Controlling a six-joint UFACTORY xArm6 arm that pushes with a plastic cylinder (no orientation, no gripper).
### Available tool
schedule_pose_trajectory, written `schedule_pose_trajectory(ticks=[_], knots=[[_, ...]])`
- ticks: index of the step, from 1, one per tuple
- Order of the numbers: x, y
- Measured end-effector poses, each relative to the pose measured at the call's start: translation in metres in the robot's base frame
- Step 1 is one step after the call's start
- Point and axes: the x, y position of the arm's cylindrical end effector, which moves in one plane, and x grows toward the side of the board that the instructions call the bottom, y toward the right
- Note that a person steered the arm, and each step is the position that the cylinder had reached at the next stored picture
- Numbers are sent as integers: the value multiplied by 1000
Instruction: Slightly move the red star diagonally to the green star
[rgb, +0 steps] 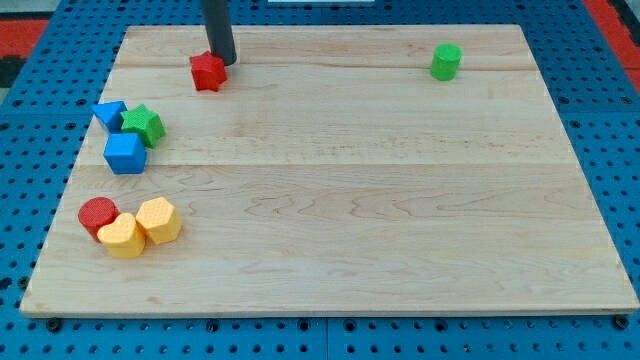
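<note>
The red star (207, 71) lies near the top left of the wooden board (340, 200). My tip (223, 62) stands at the star's upper right edge, touching it or nearly so. The green star (144, 125) lies below and to the left of the red star, near the board's left side. It sits between a blue triangle (109, 114) on its upper left and a blue cube (125, 153) just below it.
A green cylinder (446, 61) stands at the top right. A red cylinder (98, 214), a yellow heart-like block (122, 236) and a yellow hexagon (159, 220) cluster at the lower left. Blue pegboard surrounds the board.
</note>
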Motion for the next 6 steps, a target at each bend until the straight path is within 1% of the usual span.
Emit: schedule_pose_trajectory(ticks=[1, 2, 3, 4, 5, 6], knots=[[-16, -15], [2, -57], [21, 21], [59, 68], [92, 62], [41, 62]])
